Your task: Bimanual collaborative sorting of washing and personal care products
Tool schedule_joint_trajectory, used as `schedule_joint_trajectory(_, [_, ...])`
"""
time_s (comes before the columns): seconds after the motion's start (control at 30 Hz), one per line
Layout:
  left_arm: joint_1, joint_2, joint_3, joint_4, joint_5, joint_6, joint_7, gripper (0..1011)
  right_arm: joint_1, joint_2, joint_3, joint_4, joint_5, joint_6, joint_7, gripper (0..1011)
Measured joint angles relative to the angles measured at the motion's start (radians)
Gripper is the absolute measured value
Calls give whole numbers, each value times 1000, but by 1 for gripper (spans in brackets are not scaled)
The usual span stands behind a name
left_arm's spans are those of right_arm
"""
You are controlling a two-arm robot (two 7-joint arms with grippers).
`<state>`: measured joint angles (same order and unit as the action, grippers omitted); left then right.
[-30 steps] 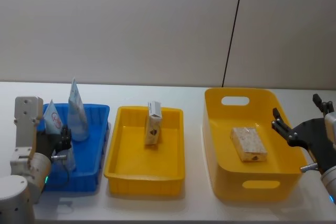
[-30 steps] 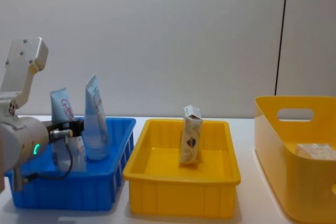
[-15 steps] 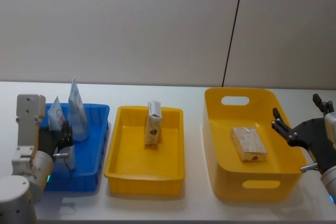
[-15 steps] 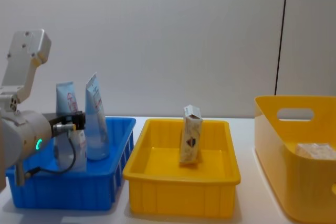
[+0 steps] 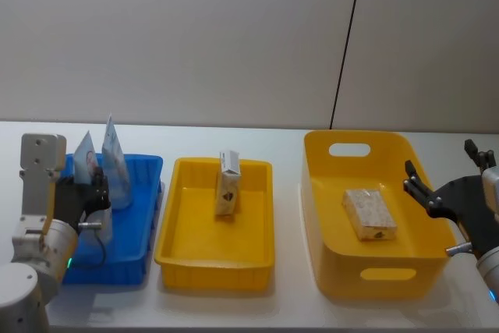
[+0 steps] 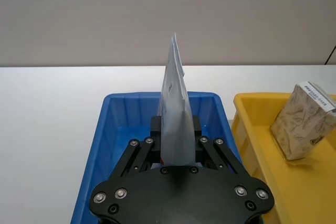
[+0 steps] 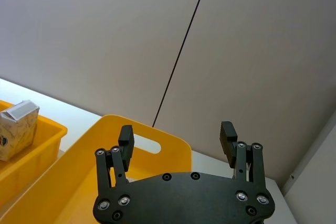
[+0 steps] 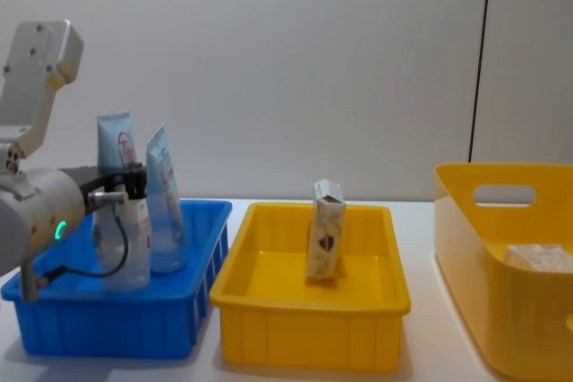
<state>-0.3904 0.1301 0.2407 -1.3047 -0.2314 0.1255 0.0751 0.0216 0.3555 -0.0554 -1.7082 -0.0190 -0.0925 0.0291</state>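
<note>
Three containers stand in a row on the white counter (image 5: 288, 311) in the head view: a blue bin (image 5: 129, 232) near the counter's left edge, a shallow yellow tray (image 5: 210, 241) in the middle, and a deep yellow bin (image 5: 343, 267) toward the right edge. The left gripper (image 5: 95, 193) is over the blue bin's left side, its fingers pinching a white squeeze tube (image 5: 84, 154) held upright with the crimped end up; a pale translucent tube (image 5: 115, 169) stands just beside it in the same bin. A speckled standing carton (image 5: 227, 185) is upright near the tray's far edge; a flat carton (image 5: 369, 213) lies on the deep bin's floor. The right gripper (image 5: 438, 160) hangs by the deep bin's right rim, fingers spread apart and holding nothing.

In the left wrist view, the squeeze tube appears edge-on between the black fingers (image 6: 156, 125), which press on it from both sides above the blue bin; the standing carton is off to one side in the yellow tray.

In the right wrist view, the two fingers stand wide apart over the deep yellow bin.

In the chest view, the squeeze tube shows its pale-blue crimped top and red logo, with the gripper clamped across its middle; whether its base touches the bin floor cannot be told. The translucent tube stands touching or nearly touching it; the flat carton peeks over the deep bin's rim.
</note>
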Motion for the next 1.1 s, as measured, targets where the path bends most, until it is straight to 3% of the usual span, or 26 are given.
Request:
schedule_joint_trajectory(0.5, [16,16,0,-45,6,-48,-61,270,0,0,0,0,0,0,0,1004])
schedule_joint_trajectory(1.1, [-37,19,44,-44,-26,-118,-249,270,0,0,0,0,0,0,0,1004])
